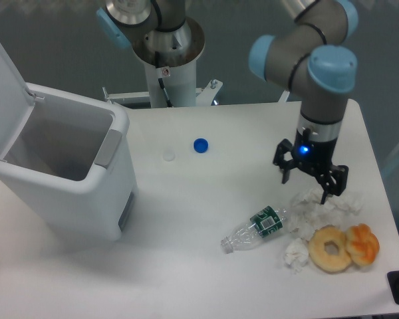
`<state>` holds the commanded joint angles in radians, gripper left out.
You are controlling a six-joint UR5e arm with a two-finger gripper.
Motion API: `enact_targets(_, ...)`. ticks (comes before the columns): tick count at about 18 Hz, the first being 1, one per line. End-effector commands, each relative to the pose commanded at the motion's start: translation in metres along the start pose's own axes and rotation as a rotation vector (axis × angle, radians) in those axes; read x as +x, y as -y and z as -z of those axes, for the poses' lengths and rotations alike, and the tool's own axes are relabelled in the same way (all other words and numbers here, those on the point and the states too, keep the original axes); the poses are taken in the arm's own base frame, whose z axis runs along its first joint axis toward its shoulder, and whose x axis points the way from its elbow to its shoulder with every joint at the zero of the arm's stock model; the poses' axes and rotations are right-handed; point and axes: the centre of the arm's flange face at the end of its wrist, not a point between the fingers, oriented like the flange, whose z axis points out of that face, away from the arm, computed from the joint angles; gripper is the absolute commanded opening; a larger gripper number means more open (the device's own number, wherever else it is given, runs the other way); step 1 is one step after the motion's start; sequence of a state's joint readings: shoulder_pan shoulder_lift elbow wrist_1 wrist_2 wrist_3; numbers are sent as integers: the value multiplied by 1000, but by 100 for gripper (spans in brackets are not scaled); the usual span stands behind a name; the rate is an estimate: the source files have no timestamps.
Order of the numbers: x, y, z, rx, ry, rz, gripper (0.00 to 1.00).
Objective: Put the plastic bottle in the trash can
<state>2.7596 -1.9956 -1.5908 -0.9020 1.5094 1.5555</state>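
Note:
The trash can [60, 193] is a large white bin at the left of the table, with its lid [3, 93] hinged open and a grey front tab [107, 147]. The part of its inside that I can see shows nothing in it. The blue-labelled plastic bottle is not in view anywhere. My gripper [304, 189] hangs at the right side of the table, pointing down, with its fingers spread and nothing between them. It is well above crumpled white paper.
A smaller clear bottle with a dark green label [258, 230] lies on its side at front centre. A blue cap [200, 145] and a white cap [168, 155] lie mid-table. Crumpled tissues [319, 207], a donut [330, 249] and an orange pastry [363, 243] sit front right.

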Motion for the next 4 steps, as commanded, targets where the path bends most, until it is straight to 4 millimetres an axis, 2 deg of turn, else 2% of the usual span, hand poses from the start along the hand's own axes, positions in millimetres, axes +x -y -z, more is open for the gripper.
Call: enact_targets(4,0,-5,-7,-89,-17,-7,100)
